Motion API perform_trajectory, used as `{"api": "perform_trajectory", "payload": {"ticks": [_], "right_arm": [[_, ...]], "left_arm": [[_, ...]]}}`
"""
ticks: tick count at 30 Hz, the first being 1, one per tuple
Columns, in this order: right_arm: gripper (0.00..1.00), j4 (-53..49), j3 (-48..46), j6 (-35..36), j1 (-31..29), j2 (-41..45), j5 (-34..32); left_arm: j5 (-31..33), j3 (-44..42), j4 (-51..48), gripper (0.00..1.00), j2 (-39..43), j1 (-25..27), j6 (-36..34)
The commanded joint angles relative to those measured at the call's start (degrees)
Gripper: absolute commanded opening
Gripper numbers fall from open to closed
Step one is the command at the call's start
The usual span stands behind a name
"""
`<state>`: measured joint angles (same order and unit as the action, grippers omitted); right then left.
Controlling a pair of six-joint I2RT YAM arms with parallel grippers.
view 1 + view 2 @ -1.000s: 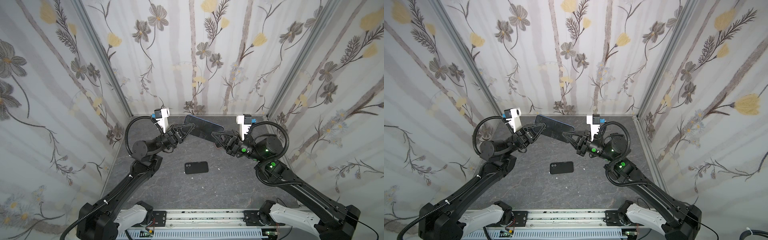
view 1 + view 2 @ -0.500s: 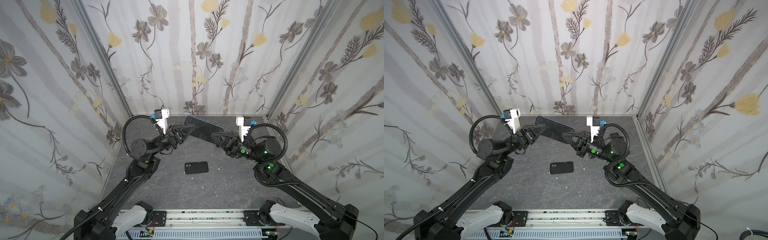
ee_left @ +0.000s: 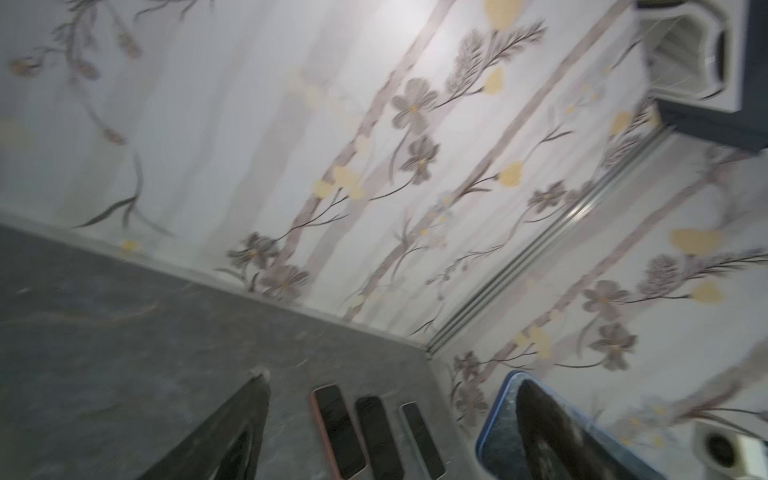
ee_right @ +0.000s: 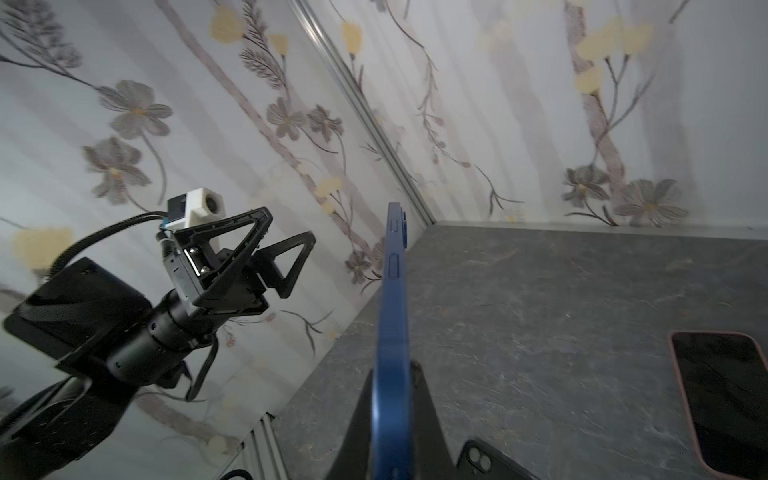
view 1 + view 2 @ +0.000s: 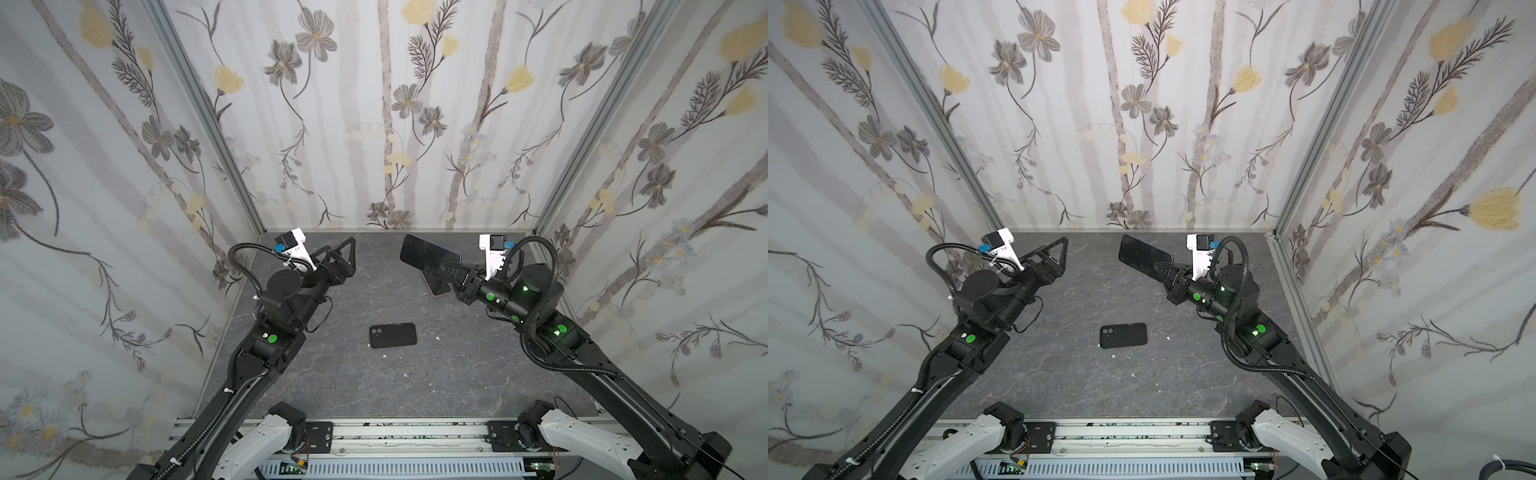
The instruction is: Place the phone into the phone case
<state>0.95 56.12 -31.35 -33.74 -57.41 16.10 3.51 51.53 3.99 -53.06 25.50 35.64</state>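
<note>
blue phone (image 5: 430,258) is in the air over the back right of the grey worktop (image 5: 457,374), clamped at one end by the right gripper (image 5: 455,274). left gripper (image 5: 340,251) has its jaws spread wide and empty, near the back left, well apart from the phone. black phone case (image 5: 392,335) lies flat at the worktop's centre with nothing in it; which face is up, cannot tell. judged: pickup done, fitting not begun. left to do: carry the phone to the case, line it up, press it in. pink-rimmed handset (image 5: 438,289) lies on the worktop below the held phone.
</note>
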Motion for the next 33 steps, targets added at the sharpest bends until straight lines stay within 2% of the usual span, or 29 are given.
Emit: {"api": "perform_trajectory", "payload": {"ticks": [1, 4, 9, 19, 27, 33], "right_arm": [[0.0, -10.4, 1.3, 2.7, 1.5, -4.1, 3.4], [0.0, -11.2, 1.6, 1.8, 2.1, -8.8, 7.5], [0.0, -11.6, 3.0, 0.0, 2.1, -15.1, 14.4], [0.0, -14.4, 4.1, -2.4, 2.2, -23.0, 17.2], [0.0, -20.0, 9.5, -1.0, 2.4, -31.3, 22.0], [0.0, -21.1, 11.8, -0.9, 2.7, -33.6, 23.9]], "left_arm": [[6.3, 0.3, -18.7, 0.94, -4.0, -0.3, -4.3], [2.3, -1.1, -21.8, 0.96, -8.5, -0.5, -4.6], [-7.7, -3.6, -19.1, 0.96, -14.9, -0.5, -6.8], [-13.4, -3.9, -17.4, 0.96, -23.5, -1.0, -8.7], [-18.8, -7.8, -12.3, 0.95, -26.6, -1.0, -4.6], [-21.9, -8.4, -10.6, 0.94, -28.8, -1.0, -2.9]]}}
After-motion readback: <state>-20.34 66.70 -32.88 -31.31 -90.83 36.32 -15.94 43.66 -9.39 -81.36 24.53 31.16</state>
